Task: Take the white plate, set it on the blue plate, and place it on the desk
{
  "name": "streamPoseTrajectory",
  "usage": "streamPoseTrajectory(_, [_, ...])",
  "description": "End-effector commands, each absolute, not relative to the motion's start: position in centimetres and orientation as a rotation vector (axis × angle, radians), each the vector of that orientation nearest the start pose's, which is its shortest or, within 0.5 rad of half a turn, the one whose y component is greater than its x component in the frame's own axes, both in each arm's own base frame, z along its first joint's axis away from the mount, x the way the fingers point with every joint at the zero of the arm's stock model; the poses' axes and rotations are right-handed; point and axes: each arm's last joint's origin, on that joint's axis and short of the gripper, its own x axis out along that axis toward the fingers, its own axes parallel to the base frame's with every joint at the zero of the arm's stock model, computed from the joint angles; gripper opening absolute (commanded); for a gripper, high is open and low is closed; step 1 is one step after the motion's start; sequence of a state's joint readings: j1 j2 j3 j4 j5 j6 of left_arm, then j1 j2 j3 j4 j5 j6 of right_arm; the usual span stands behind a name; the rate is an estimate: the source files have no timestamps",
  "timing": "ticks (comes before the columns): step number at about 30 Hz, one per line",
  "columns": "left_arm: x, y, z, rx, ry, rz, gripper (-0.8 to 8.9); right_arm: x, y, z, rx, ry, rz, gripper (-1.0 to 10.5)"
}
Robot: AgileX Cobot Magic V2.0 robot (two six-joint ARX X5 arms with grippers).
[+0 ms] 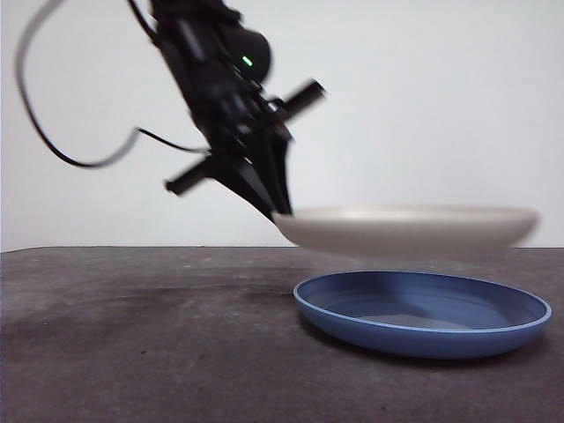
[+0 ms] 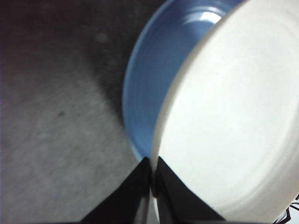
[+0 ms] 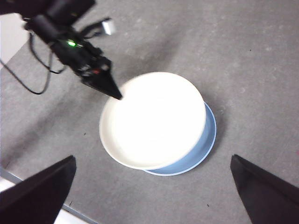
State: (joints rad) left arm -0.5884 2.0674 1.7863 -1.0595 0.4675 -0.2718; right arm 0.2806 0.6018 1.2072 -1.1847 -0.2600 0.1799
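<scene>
The white plate (image 1: 410, 228) hangs level in the air just above the blue plate (image 1: 423, 312), which rests on the desk (image 1: 132, 344). My left gripper (image 1: 280, 214) is shut on the white plate's left rim, coming down from the upper left. In the left wrist view the jaws pinch the rim of the white plate (image 2: 233, 121) with the blue plate (image 2: 159, 70) showing beneath it. From high above, the right wrist view has the white plate (image 3: 154, 119) covering most of the blue plate (image 3: 198, 156). My right gripper (image 3: 154, 196) is open, far above both.
A black cable (image 1: 62, 150) loops down from the left arm at the left. Bare desk lies left of the plates and in front of them. The desk's edge (image 3: 28, 198) shows in the right wrist view.
</scene>
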Motion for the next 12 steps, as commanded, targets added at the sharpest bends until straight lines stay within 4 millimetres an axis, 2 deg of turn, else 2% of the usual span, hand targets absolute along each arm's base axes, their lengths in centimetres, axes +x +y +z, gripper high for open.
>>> streamPoseTrajectory(1, [35.1, -26.0, 22.9, -0.111, 1.51, -0.708, 0.15, 4.5, 2.1, 39.3, 0.152, 0.617, 0.482, 6.5])
streamPoseTrajectory(6, [36.4, -27.4, 21.6, -0.098, 1.542, -0.702, 0.15, 4.4, 2.1, 39.3, 0.152, 0.618, 0.483, 6.5])
streamPoseTrajectory(12, [36.8, -27.6, 21.1, -0.096, 1.546, -0.7, 0.15, 4.4, 2.1, 39.3, 0.149, 0.623, 0.483, 6.5])
